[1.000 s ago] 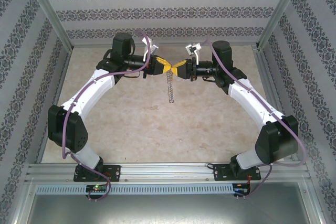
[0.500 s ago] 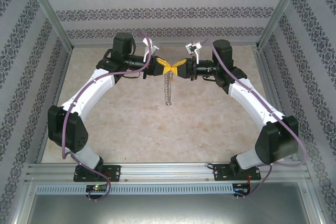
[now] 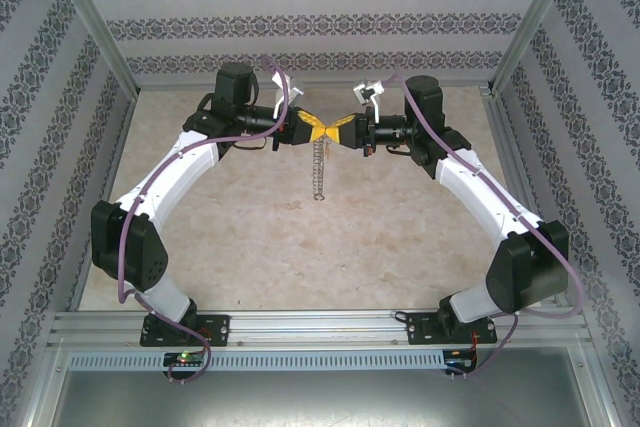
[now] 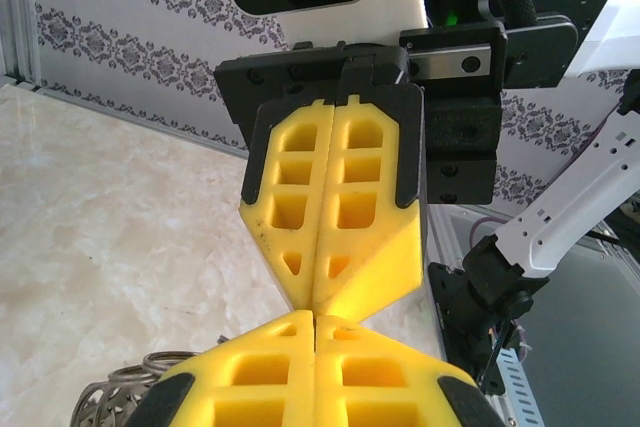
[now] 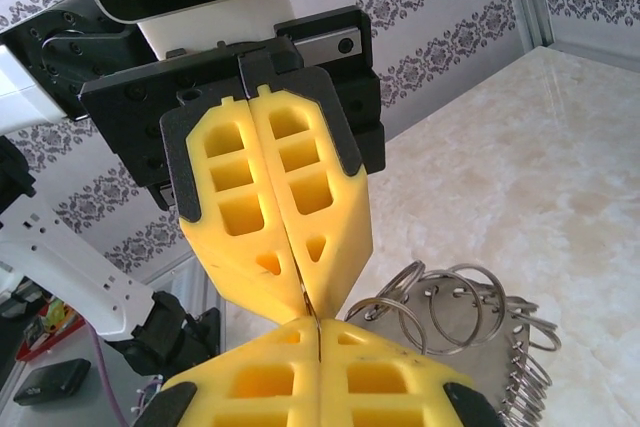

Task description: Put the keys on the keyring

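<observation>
Above the far middle of the table my left gripper (image 3: 312, 131) and right gripper (image 3: 333, 131) meet tip to tip, both shut. The keyring (image 3: 318, 171) hangs edge-on beneath them like a short silvery chain. In the right wrist view a thin metal wire of the keyring (image 5: 490, 347) runs through the seam of the left gripper (image 5: 308, 297) and into my right gripper (image 5: 317, 327); small split rings and silvery pieces fan out to the right. In the left wrist view the left gripper (image 4: 316, 319) touches the right gripper (image 4: 318, 305), with the keyring (image 4: 115, 397) at lower left. A small golden key hangs just below the fingertips.
The marble-patterned table (image 3: 250, 237) lies beneath both arms. Patterned walls stand close on the left, right and back. An aluminium frame rail (image 3: 320, 332) with the arm bases runs along the near edge.
My right gripper has shut on the ring's wire. The hanging keyring has swung slightly left and now hangs straighter below the fingertips. The left gripper stays shut in place.
</observation>
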Robot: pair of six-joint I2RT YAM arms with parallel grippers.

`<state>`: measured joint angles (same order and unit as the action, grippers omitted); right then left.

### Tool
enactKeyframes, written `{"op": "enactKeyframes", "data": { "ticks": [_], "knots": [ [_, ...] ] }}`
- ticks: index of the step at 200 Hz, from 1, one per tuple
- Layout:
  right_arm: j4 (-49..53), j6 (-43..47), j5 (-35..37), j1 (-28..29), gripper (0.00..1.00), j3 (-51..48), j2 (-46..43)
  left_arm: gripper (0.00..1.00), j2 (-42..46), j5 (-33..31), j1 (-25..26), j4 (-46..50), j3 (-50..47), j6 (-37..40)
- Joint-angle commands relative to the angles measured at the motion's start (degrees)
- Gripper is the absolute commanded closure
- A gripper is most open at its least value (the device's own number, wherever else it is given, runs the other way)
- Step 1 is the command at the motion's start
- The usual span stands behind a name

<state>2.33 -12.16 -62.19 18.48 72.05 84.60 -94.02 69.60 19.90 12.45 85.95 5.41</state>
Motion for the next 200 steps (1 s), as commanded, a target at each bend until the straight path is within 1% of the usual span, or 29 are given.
{"op": "enactKeyframes", "data": {
  "ticks": [1, 11, 22, 38, 66, 92, 111, 137, 153, 167, 200],
  "knots": [
    [7.9, 6.6, 2.9, -0.5, 1.0, 4.5, 0.9, 0.86, 1.5, 1.2, 1.4, -3.7, 0.8, -1.5],
    [12.8, 10.4, 4.1, -0.4, 1.0, 6.8, 1.2, 0.76, 2.1, 0.1, 1.3, -4.1, 0.5, -1.4],
    [17.6, 13.9, 5.3, -0.5, 1.0, 9.2, 1.6, 0.71, 2.6, -1.0, 1.0, -4.3, 0.3, -1.1],
    [22.7, 17.9, 7.0, -0.3, 1.0, 11.9, 2.2, 0.66, 3.2, -1.0, 0.4, -2.5, 0.9, 0.3],
    [34.2, 25.4, 10.2, 0.3, 1.0, 18.7, 4.3, 0.61, 2.8, 0.8, -1.1, 7.7, 5.1, 6.9],
    [45.1, 32.3, 13.9, 1.8, 1.0, 26.2, 7.8, 0.61, 0.0, 2.7, -1.9, 20.0, 11.0, 14.5],
    [51.7, 36.0, 15.5, 3.1, 1.0, 31.3, 10.8, 0.61, -2.2, 4.1, -2.1, 25.4, 14.0, 18.0],
    [56.9, 38.7, 17.6, 4.6, 1.0, 36.5, 13.5, 0.62, -5.5, 5.4, -2.3, 33.3, 18.5, 23.0],
    [58.1, 39.4, 17.8, 5.3, 1.0, 38.0, 14.5, 0.62, -7.5, 5.9, -2.5, 37.8, 21.0, 25.5],
    [58.4, 39.6, 18.0, 5.8, 1.0, 38.5, 14.8, 0.63, -8.4, 6.0, -2.6, 39.4, 21.7, 26.5],
    [58.5, 39.7, 17.5, 6.1, 1.0, 38.3, 14.6, 0.65, -8.4, 6.7, -3.7, 39.3, 20.5, 27.1]
  ]
}}
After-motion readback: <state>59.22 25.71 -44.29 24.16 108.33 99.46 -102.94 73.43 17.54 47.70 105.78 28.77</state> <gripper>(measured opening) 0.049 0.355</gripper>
